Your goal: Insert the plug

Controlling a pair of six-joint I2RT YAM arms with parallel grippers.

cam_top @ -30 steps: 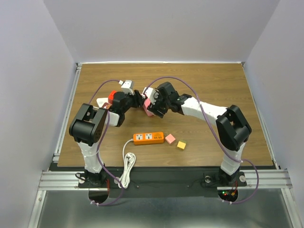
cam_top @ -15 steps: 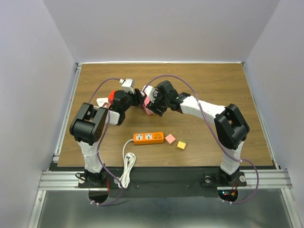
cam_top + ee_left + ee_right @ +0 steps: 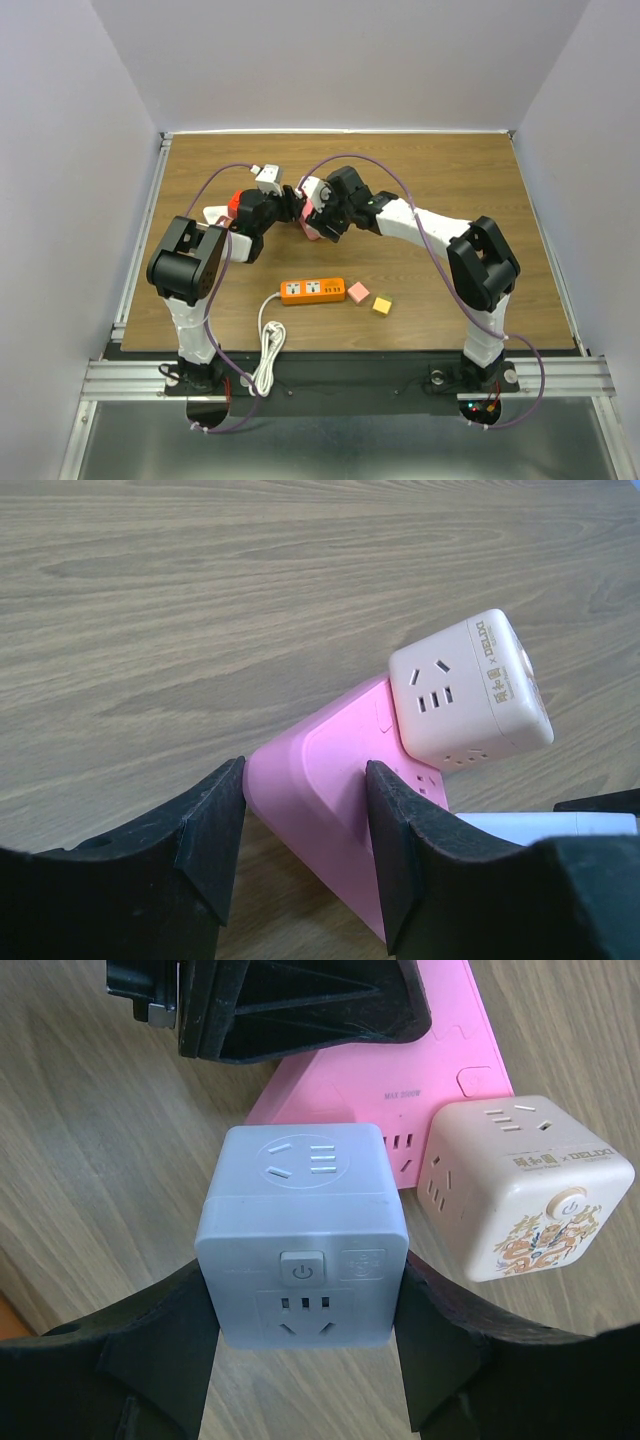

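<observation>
A pink power strip (image 3: 330, 780) is held up over the wooden table, with a cream cube adapter (image 3: 470, 692) plugged into it. My left gripper (image 3: 305, 790) is shut on the end of the pink strip, one finger on each side. My right gripper (image 3: 300, 1295) is shut on a grey-white cube adapter (image 3: 300, 1240) and holds it just beside the cream cube (image 3: 522, 1188), at the edge of the strip (image 3: 420, 1070). In the top view the two grippers, left (image 3: 288, 208) and right (image 3: 318, 212), meet at the strip (image 3: 310, 232) over the middle of the table.
An orange power strip (image 3: 313, 290) lies near the front with its white cable (image 3: 268, 355) coiled over the table edge. A pink block (image 3: 358, 292) and a yellow block (image 3: 381, 305) sit to its right. A red and white object (image 3: 232, 205) lies half hidden behind the left arm.
My right gripper has shifted slightly left and away with the grey-white cube, closer to the pink strip. The left gripper has hardly moved.
</observation>
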